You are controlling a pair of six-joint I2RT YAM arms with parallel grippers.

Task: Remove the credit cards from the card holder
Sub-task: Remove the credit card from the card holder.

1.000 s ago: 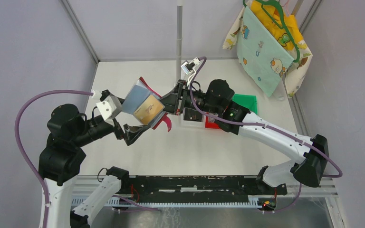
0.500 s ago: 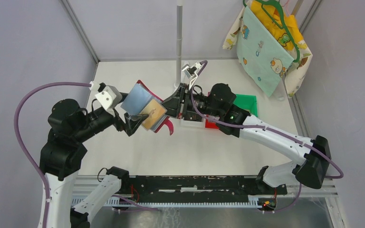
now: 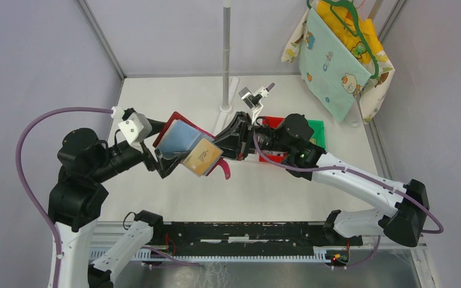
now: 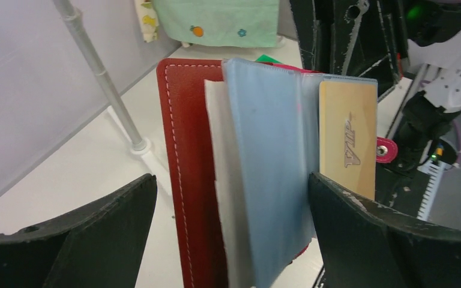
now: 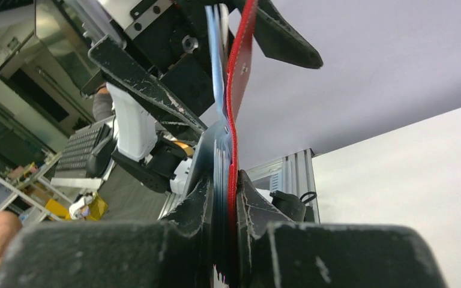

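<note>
The red card holder (image 3: pixel 169 125) hangs open in mid-air over the middle of the table. Its grey-blue inner panel (image 3: pixel 177 137) faces up, and a tan credit card (image 3: pixel 203 159) marked "VIP" sticks out of its near end. My right gripper (image 3: pixel 228 143) is shut on the holder's right edge. In the right wrist view the holder (image 5: pixel 235 90) stands edge-on between the closed fingers (image 5: pixel 258 204). My left gripper (image 3: pixel 162 161) is open and straddles the holder's left end. In the left wrist view the red cover (image 4: pixel 183 180), blue panel (image 4: pixel 270 168) and tan card (image 4: pixel 348 138) stand between the spread fingers (image 4: pixel 66 240).
A metal pole (image 3: pixel 226 54) rises from a white base (image 3: pixel 225 109) at the back centre. A red bin (image 3: pixel 274 122) and a green flat item (image 3: pixel 317 127) lie behind my right arm. Printed cloths (image 3: pixel 336 54) hang on a hanger at the back right.
The right arm has carried the holder towards the near right and tilted it flatter. The tan card now points nearer the front. The left gripper has stayed open around the holder's left end.
</note>
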